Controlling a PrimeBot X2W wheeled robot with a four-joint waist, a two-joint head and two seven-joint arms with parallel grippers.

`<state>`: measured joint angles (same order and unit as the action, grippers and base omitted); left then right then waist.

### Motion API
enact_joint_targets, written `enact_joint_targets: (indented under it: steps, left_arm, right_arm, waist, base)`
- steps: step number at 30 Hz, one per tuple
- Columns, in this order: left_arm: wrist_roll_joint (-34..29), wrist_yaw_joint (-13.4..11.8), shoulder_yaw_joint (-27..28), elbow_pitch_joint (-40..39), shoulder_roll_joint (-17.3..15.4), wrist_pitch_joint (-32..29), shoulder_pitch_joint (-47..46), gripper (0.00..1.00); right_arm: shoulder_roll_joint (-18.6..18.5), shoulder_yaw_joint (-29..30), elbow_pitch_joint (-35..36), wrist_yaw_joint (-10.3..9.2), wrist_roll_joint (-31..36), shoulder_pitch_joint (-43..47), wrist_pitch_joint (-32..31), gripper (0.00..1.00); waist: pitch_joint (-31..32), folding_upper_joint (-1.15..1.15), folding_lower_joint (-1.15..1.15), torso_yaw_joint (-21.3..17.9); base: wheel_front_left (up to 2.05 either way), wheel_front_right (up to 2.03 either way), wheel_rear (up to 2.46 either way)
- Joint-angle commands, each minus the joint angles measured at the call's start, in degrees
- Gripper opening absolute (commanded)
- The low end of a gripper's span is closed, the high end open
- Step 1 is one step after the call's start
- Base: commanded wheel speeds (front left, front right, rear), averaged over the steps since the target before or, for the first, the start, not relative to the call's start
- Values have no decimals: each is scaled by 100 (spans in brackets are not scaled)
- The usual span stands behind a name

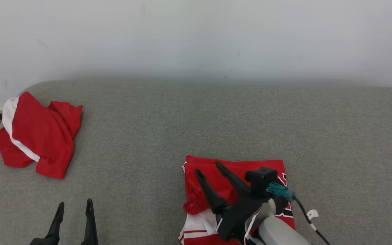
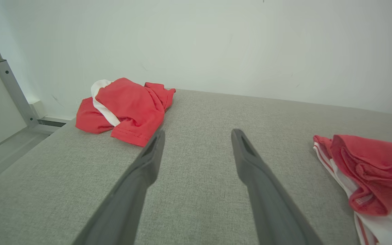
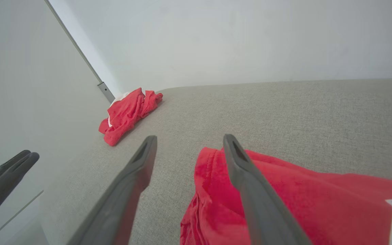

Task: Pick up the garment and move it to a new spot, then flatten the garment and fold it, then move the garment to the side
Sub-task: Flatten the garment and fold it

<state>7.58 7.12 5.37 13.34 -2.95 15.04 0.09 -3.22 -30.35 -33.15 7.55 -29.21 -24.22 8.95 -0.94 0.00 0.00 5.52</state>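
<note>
A: Red folded garment near right on grey cushion, directly beneath right hand; spread wide, pinching nothing.
B: Left hand spread too, well apart leftward. Right arm nearer for the sideways move.

My right tool has two long black fingers that taper to blunt tips and grow from a black, wedge-shaped palm. Behind it sits a boxy black camera block. A teal plug juts from its four o'clock side and feeds a thin black cable that wears a white tag. My forearm is smooth and pale grey. My left tool, at seven o'clock of the head view, has the same dark fingers, each with a shallow slot near the tip.
</note>
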Motion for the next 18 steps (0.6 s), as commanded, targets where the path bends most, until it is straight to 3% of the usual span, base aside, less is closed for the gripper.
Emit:
enact_joint_targets:
  steps: [1, 12, 18]
  left_arm:
    - [51, 20, 31, -17, 10, 19, 68, 100]
    - [-21, -2, 162, -153, 12, 19, 235, 100]
    - [-68, -12, 241, -246, 11, 19, 302, 100]
  right_arm:
    - [-95, 57, 93, -14, -19, -10, 108, 100]
    - [-765, 1204, 1155, -14, 221, 751, 475, 100]
    - [-724, 1838, 1693, -14, 383, 1247, 530, 100]
  waist:
    - [22, 0, 0, -55]
    - [136, 0, 0, -301]
    - [166, 0, 0, -421]
  base:
    - [0, 0, 0]
    - [0, 0, 0]
    - [0, 0, 0]
